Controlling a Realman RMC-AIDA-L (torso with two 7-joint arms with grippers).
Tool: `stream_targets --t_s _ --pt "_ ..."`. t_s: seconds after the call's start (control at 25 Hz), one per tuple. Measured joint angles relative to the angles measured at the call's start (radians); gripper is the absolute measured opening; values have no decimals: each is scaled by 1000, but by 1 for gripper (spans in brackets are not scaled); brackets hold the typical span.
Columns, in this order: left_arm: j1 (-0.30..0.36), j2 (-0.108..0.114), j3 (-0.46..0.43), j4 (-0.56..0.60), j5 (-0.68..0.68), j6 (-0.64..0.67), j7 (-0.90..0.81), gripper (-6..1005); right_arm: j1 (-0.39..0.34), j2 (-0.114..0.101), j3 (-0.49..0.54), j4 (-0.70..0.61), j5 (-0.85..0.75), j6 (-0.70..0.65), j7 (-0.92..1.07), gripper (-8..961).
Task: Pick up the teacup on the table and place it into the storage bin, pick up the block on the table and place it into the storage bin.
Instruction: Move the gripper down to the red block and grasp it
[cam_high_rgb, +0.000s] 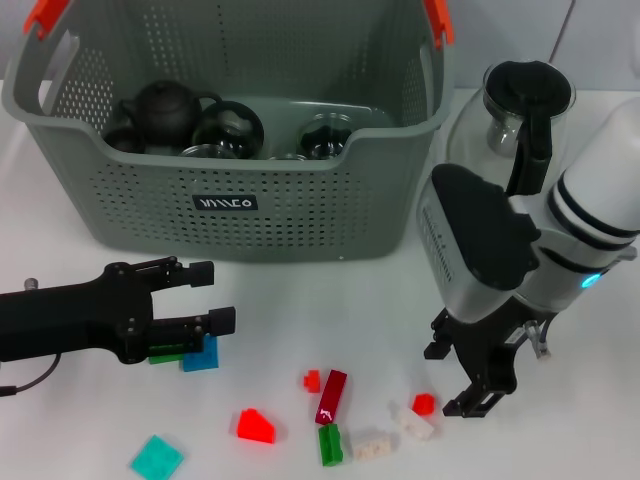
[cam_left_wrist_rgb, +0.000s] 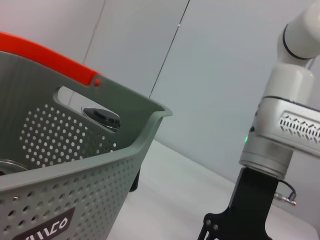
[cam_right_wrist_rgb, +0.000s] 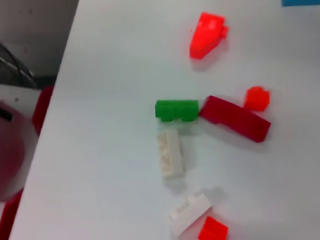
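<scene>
The storage bin (cam_high_rgb: 235, 215) is sitting at the table's far side, already holding dark teaware (no teacup is showing outside it). Blocks are lying scattered in front. The right gripper (cam_high_rgb: 484, 385), jaws parted and empty, is hanging beside a small red block (cam_high_rgb: 424, 404). The left gripper (cam_high_rgb: 205, 296), jaws wide, is hovering over a blue block (cam_high_rgb: 201, 356).
</scene>
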Motion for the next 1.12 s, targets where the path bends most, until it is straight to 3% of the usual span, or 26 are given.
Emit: stream_targets --t_s 0.36,1.12 --pt "9 -5 -15 1 0 0 2 797 -2 5 -99 -19 3 39 -2 699" --pt "2 -5 -15 1 0 3 -3 797 2 7 -183 -25 39 92 8 699"
